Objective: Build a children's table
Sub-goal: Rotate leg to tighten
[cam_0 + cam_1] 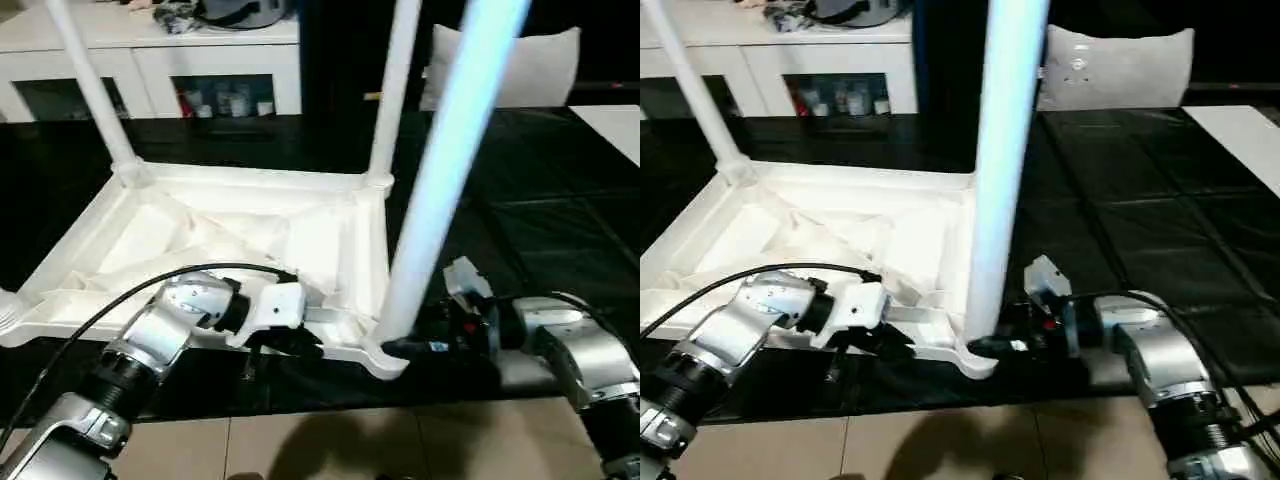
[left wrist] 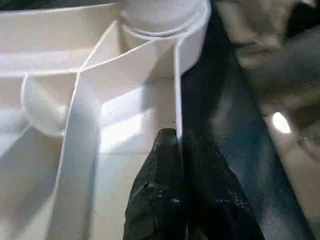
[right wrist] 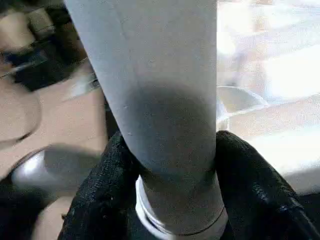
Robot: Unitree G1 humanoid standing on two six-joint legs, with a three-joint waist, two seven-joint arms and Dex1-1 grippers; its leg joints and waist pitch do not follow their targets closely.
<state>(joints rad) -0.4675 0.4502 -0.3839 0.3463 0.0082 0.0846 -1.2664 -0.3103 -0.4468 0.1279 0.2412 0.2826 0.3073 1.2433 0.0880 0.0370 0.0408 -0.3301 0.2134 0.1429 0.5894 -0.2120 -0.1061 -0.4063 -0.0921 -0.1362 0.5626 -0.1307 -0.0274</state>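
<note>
1. A white plastic children's table (image 1: 250, 235) lies upside down on a large black-covered work surface (image 1: 530, 210), its ribbed underside facing up and its near edge close to the front edge of that surface.
2. Three long, round, tapered legs point up from its corner sockets, their long axes close to vertical and running out of the top of the head views.
3. The far left leg (image 1: 95, 90) leans slightly away to the left as it rises. The far right leg (image 1: 395, 90) stands almost straight.
4. The near right leg (image 1: 450, 170) is closest to the camera. It tilts to the right as it rises, and its foot sits in the near right corner socket (image 1: 385, 358).
5. The right gripper (image 3: 170, 200) reaches in from the right, low and roughly level. Its two black fingers (image 3: 107, 195) are clamped on either side of the near right leg just above the socket.
6. The left gripper (image 2: 179, 165) comes in from the left at the table's near rim (image 1: 330, 345). Its black fingers are pinched together on the thin upright wall of the rim, one inside the table and one outside.
7. Behind the work surface stands a white cabinet (image 1: 150, 60) with glass doors, and a pale cushion (image 1: 505, 65) sits to the far right.
8. Tan floor tiles (image 1: 330, 445) show along the near edge.
</note>
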